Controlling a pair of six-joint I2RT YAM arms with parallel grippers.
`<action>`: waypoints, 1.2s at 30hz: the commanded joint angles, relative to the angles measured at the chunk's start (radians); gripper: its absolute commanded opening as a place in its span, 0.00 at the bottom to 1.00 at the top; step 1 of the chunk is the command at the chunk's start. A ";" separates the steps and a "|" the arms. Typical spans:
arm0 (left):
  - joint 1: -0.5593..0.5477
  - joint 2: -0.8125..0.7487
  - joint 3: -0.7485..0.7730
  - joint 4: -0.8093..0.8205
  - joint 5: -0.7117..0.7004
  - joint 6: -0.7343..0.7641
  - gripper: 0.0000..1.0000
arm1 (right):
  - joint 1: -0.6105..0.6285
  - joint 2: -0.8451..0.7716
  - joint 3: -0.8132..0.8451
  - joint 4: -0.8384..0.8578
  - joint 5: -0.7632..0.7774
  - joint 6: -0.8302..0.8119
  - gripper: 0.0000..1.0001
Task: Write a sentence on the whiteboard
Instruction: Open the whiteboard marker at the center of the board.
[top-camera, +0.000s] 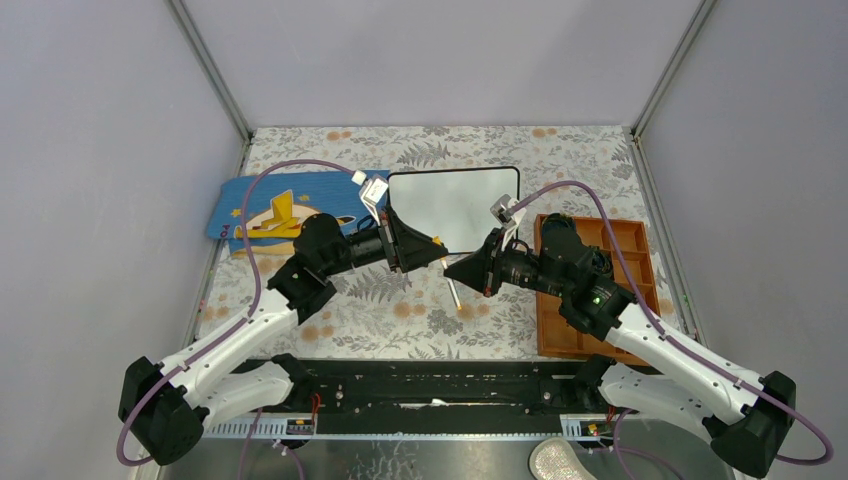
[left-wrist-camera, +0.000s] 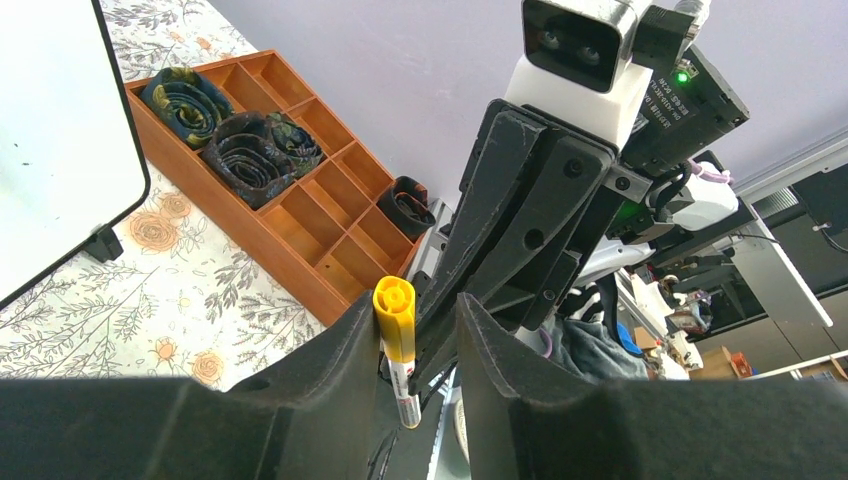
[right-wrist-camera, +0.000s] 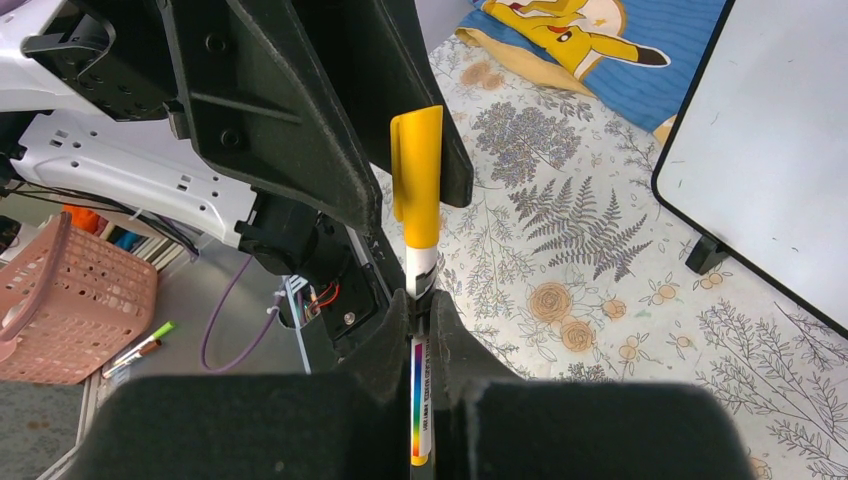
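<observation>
While the right gripper (top-camera: 458, 270) is clamped tight on the white barrel of the one marker (right-wrist-camera: 421, 265), the left gripper (top-camera: 432, 256) has its jaws apart around that marker's yellow cap (left-wrist-camera: 395, 315). The cap lies against one finger (left-wrist-camera: 340, 350), with a gap to the other.

There are two arms. Each reaches from its base inward to the middle, elbow bent and forearm slanting toward the other arm. The two grippers meet tip to tip above the floral tablecloth (top-camera: 400, 310).

The one whiteboard (top-camera: 455, 205) stands just beyond both sets of fingertips, on the side away from the arm bases. Its black frame and a small black foot (right-wrist-camera: 707, 253) show beside the right gripper.

One brown compartment tray (top-camera: 640, 240) sits behind and beneath the right wrist. At least three dark rolls of fabric (left-wrist-camera: 245, 160) lie in its compartments.

One blue mat (top-camera: 235, 205) with a yellow figure lies behind the left gripper, on its outer side.
</observation>
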 joint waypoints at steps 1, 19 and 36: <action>-0.007 -0.003 -0.013 0.044 0.021 -0.001 0.39 | 0.010 -0.003 0.050 0.051 0.017 0.006 0.00; -0.007 -0.042 -0.030 0.066 0.006 -0.014 0.00 | 0.011 -0.021 0.018 0.132 0.006 0.101 0.47; -0.008 -0.191 -0.044 0.156 -0.041 -0.075 0.00 | 0.008 0.048 -0.034 0.505 -0.167 0.416 0.63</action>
